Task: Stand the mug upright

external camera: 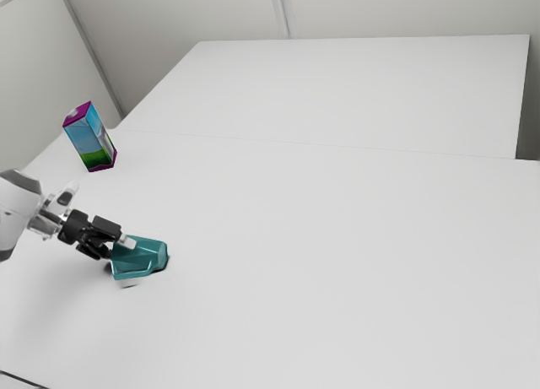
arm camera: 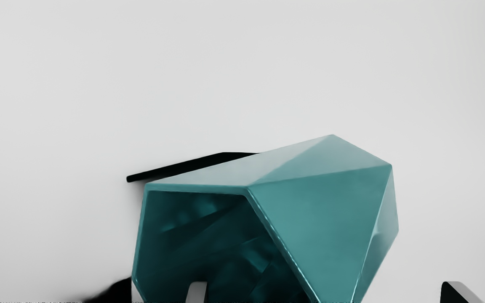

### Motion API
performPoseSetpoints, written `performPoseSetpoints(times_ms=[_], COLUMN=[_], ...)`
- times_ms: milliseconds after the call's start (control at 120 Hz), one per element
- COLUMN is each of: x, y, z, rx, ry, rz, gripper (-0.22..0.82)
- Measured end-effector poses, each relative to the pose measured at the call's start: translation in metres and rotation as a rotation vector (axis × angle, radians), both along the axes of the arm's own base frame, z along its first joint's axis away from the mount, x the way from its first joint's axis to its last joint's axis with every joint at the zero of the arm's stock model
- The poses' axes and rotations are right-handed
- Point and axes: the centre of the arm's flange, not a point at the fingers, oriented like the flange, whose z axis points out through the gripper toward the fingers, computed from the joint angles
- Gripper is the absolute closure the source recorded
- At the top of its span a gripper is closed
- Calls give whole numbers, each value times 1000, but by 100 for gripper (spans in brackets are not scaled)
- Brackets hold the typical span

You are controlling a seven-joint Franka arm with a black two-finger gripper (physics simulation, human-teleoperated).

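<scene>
Gripper (arm camera: 326, 291): fingers stood wide apart, one across the open mouth. Mug (external camera: 145, 258), teal: lay on its side, inward from the table's (external camera: 337, 279) edge at the exterior view's left. Hazard, as judged: off-centre closing risked pinching only rim, rolling it. Carton (external camera: 91, 138): stood farther off, nearer that edge.

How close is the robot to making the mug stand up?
Done: the gripper is at the mug. In hand: nothing gripped; its fingers stand apart, one by the mug's open mouth. Left: gripping it and tipping it up, since it lies on its side.
</scene>
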Motion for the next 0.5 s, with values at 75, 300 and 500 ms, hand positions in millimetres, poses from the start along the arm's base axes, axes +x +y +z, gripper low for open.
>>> performPoseSetpoints(times_ms=[75,300,500], x=[-2,0,2], y=[1,-4,-8], z=[-2,-4,-4], rx=[-15,-49,-64], ry=[-3,-22,-39], rz=[4,-4,-9], gripper=[0,12,28])
